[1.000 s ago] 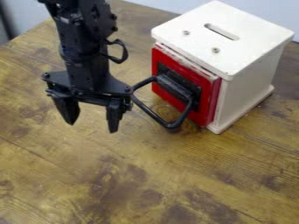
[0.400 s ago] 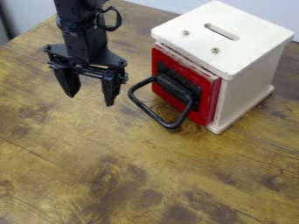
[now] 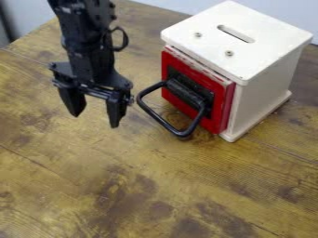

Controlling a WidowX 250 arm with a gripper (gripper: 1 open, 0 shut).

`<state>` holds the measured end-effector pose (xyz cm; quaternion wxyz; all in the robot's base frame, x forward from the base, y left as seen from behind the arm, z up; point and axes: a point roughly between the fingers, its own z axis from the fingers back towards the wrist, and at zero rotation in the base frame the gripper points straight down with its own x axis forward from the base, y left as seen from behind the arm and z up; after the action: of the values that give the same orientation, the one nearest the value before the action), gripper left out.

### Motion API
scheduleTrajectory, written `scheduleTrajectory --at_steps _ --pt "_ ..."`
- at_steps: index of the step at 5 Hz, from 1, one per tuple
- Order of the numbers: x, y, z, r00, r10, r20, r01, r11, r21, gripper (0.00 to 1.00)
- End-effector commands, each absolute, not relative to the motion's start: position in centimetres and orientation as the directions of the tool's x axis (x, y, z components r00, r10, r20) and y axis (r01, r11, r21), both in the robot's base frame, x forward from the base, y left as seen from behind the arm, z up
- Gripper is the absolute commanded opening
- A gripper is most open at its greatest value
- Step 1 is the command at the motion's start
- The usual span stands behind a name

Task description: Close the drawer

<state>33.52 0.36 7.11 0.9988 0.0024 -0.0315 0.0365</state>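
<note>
The red drawer (image 3: pixel 194 91) with a black centre panel sits in the front of a cream-white cube box (image 3: pixel 243 51) at the right. Its red front stands nearly flush with the box face. Its large black loop handle (image 3: pixel 168 108) sticks straight out above the wooden table. My black gripper (image 3: pixel 95 108) hangs upright to the left of the handle, fingers pointing down and spread apart, open and empty. The right finger is a short gap away from the handle loop.
The wooden table (image 3: pixel 125 186) spreads to the front and left. The cream-white box has a slot and screws on its top. The table's far edge runs along the top left.
My gripper rose and moved left and back away from the handle, then came down again to the left of the loop. The drawer and box have not moved.
</note>
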Motion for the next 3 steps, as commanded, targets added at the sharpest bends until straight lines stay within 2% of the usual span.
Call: scheduleTrajectory --at_steps 1,2,3 --pt "34.5 -0.4 8.0 0.983 0.06 0.174 -0.06 0.998 -0.007 1.0" --pt "34.6 -0.3 7.0 0.984 0.077 0.163 -0.078 0.997 -0.003 1.0" --pt "34.1 -0.7 7.1 0.983 0.122 0.138 -0.123 0.992 0.003 1.0"
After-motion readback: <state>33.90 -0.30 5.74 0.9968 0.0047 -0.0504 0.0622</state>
